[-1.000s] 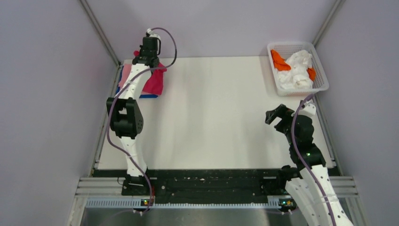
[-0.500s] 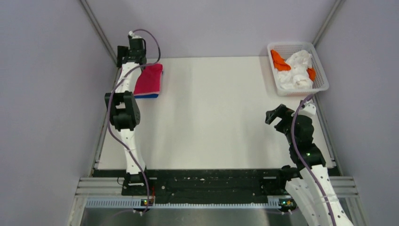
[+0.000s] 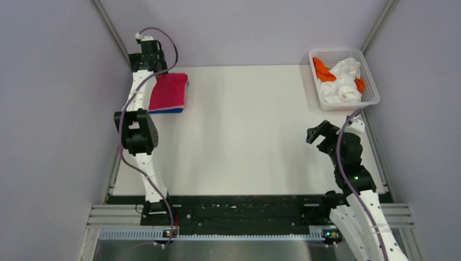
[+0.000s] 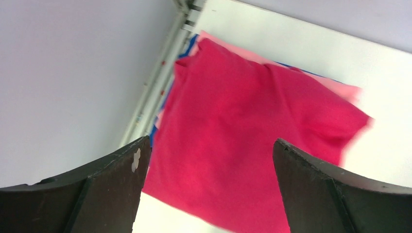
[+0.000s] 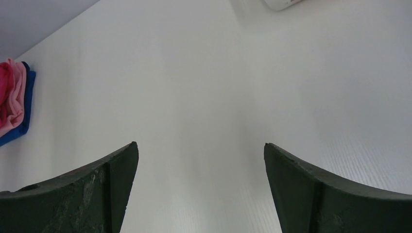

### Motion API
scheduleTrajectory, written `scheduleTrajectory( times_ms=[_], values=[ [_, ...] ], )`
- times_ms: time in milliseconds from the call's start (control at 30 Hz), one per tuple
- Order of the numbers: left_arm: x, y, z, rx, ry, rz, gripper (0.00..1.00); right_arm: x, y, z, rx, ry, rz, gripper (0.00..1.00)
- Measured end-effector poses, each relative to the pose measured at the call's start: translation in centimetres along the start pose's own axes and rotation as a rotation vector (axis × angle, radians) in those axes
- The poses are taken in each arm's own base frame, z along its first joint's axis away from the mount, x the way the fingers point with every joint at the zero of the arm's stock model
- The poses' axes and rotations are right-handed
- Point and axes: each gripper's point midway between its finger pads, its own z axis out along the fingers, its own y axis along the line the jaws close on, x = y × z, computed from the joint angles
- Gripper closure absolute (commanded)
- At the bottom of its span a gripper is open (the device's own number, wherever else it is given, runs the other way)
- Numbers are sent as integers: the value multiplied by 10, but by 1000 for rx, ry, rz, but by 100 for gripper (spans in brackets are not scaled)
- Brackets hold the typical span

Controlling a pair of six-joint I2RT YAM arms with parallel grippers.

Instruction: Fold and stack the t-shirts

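The t-shirts lie folded in one stack at the far left corner of the table. The crimson-red one (image 3: 168, 91) (image 4: 243, 141) is on top. A light pink edge (image 4: 342, 88) and a deep blue edge (image 3: 167, 111) (image 4: 188, 44) show beneath it. My left gripper (image 3: 147, 60) (image 4: 211, 141) hangs open above the stack's left side, with nothing between its fingers. My right gripper (image 3: 318, 133) (image 5: 200, 144) stands open over bare table at the right, holding nothing. From there the stack (image 5: 14, 104) shows far to the left.
A white mesh basket (image 3: 372, 82) at the far right corner holds crumpled white cloth (image 3: 342, 81) and orange cloth (image 3: 323, 70). Grey walls and metal frame rails close in the table's left, right and far sides.
My left gripper opened, let go of the red t-shirt and drew back toward the far left corner. The red shirt now lies flat on the stack. The right arm has not moved.
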Motion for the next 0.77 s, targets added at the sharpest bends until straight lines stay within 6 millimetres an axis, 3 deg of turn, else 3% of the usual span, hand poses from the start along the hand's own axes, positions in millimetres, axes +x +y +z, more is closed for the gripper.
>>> scheduleTrajectory(
  times_ms=[100,267,367,400,467,533,633,700,767],
  values=[
    [1,-11,-37,125,9,-97,1,5,-2,0,9,19,-1,1],
    [17,-25,-135,382,-21,-273,1,13,-6,0,27,54,7,1],
    [46,-38,-198,516,-71,-331,1,16,-6,1,30,66,11,1],
    [64,-46,-221,578,-85,-342,1,17,-7,1,31,69,12,1],
    [97,-61,-247,667,-82,-343,1,21,-8,2,34,78,14,1],
    [141,-71,-259,716,-23,-343,1,28,-11,3,37,92,14,1],
    [194,-73,-252,700,82,-361,1,38,-14,5,36,113,15,1],
    [210,-72,-250,685,124,-366,1,45,-16,6,38,129,17,1],
    [209,-71,-250,680,125,-375,1,49,-18,7,39,136,17,1]
  ],
)
